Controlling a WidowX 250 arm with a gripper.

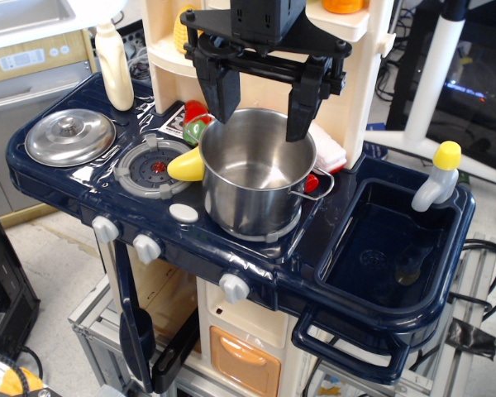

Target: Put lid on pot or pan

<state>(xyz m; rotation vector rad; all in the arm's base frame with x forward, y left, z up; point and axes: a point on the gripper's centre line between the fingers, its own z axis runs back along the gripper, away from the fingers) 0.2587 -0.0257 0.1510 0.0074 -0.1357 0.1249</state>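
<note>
A shiny steel pot [256,174] with thin wire side handles stands uncovered on the right burner of a toy stove. It looks empty inside. The round steel lid [69,136] with a small knob lies flat on the dark blue counter at the far left. My black gripper [259,103] hangs over the pot's far rim. It is open and empty, one finger on each side of the pot's mouth. It is well to the right of the lid.
A yellow banana-like toy [188,165] lies between the grey burner ring with a red centre [155,168] and the pot. A cream bottle [114,68] stands behind the lid. A dark blue sink [388,248] with a yellow-topped tap [438,175] is at right. A cream shelf unit rises behind.
</note>
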